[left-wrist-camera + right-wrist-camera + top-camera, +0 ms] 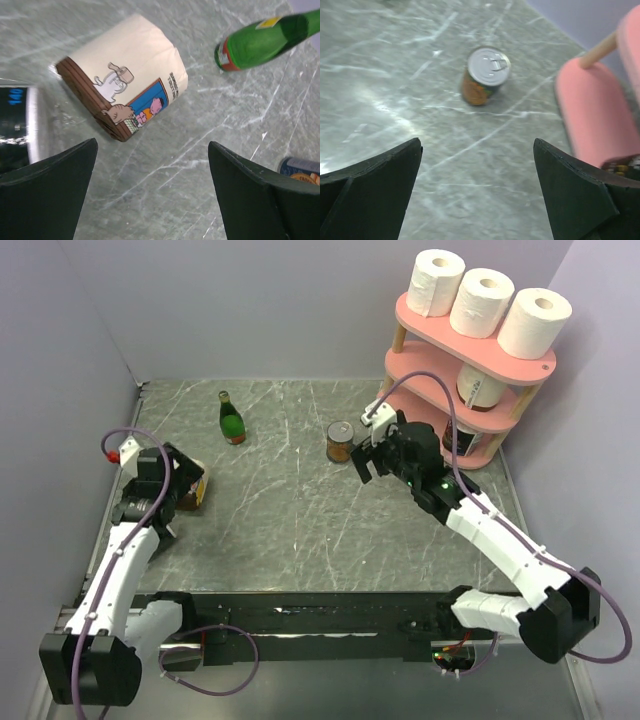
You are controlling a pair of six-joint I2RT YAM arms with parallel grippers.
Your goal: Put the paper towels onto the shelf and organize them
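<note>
Three paper towels (481,302) stand on end in a row on the top board of the shelf (478,353), upper right of the overhead view. Right gripper (477,145): jaws spread wide, empty, above the table (385,65) near a can (485,75). Left gripper (152,145): likewise spread, holding nothing, over a printed tub (125,82) lying on its side.

Assessment: the rolls look light, soft and crushable, and unlikely to slip. Any straightening calls for a gentle pinch across the outer wall, mid-height. Placement appears complete.

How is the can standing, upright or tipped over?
Upright: the can rests on its base, and its silver lid with the pull tab faces up.
</note>
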